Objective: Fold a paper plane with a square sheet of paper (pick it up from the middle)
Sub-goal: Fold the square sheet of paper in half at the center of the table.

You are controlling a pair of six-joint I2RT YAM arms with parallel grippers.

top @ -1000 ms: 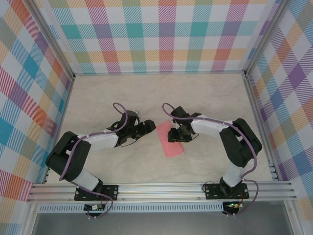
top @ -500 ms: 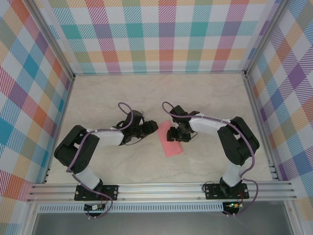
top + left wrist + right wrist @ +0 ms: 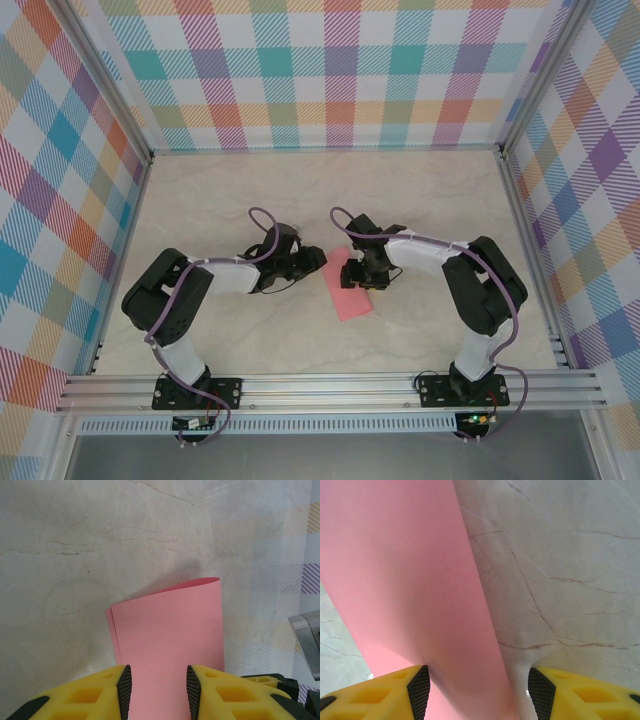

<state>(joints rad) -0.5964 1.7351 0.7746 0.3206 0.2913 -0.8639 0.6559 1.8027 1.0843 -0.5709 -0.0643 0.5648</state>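
A pale marble-look table top [image 3: 200, 200] with thin brownish veins is closed in by a back wall [image 3: 330, 70], left wall [image 3: 50, 200] and right wall [image 3: 600, 180], all in pastel plaid of teal, pink, orange and purple. Silver metal posts [image 3: 105, 82] mark the corners, and a grooved metal rail [image 3: 330, 385] runs along the near edge. The light is soft and even.

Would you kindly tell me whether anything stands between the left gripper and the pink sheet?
Nothing visible does. The folded pink sheet lies on the table and reaches in between the left gripper's open fingers. The right gripper straddles its other edge, out of the way.
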